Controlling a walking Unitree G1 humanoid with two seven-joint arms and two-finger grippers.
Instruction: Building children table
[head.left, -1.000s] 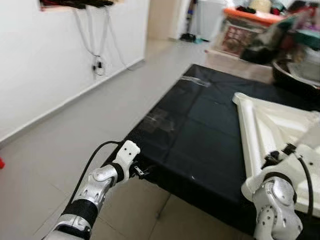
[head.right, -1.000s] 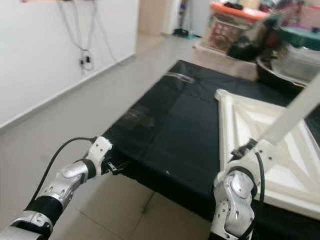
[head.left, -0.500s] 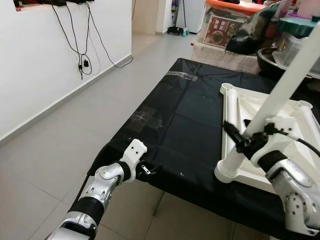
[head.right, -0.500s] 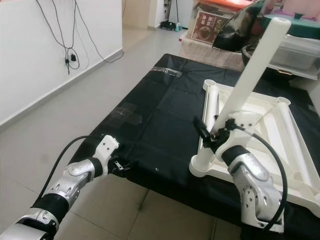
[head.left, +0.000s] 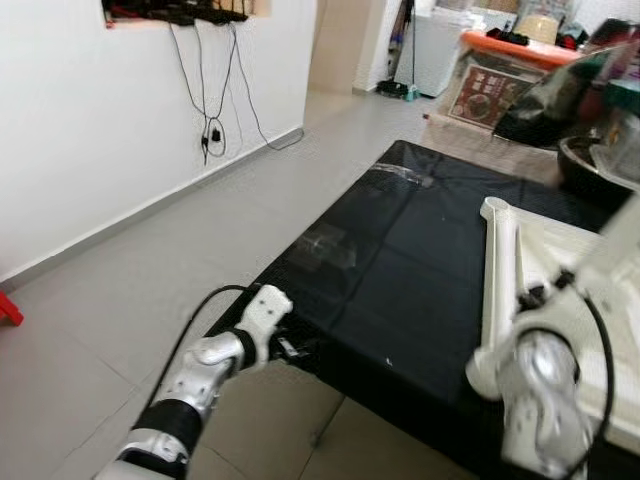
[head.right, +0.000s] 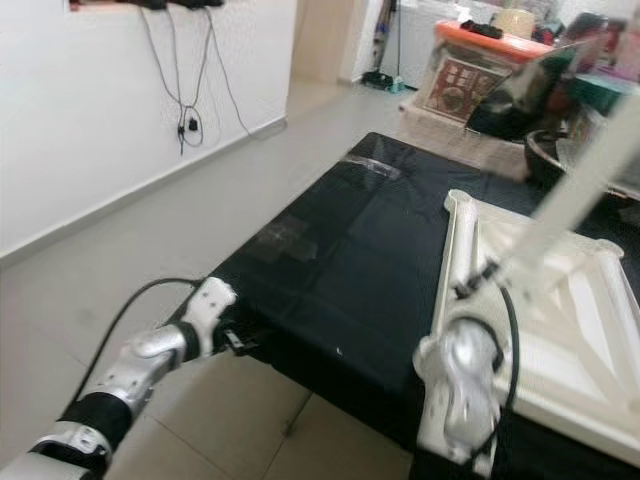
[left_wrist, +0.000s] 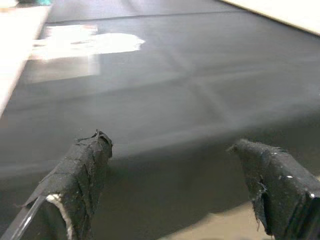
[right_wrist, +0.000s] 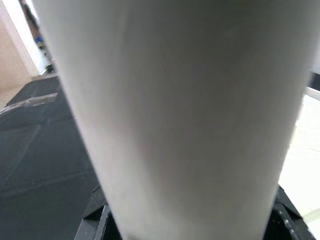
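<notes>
On the black tablecloth (head.right: 340, 270), the right claw (head.right: 480, 280), clamped on the white leg (head.right: 585, 185), has swung it right off the near-left corner of the upturned table (head.right: 560, 340), so seating looks undone; left claw (left_wrist: 175, 185) hangs apart.

The left end effector (left_wrist: 170, 175) reaches forward on a bent silver arm, its two black fingers (left_wrist: 80, 175) spread apart. The right end effector (head.right: 487, 272) is raised on a bent arm, blurred, clamped around something white.
</notes>
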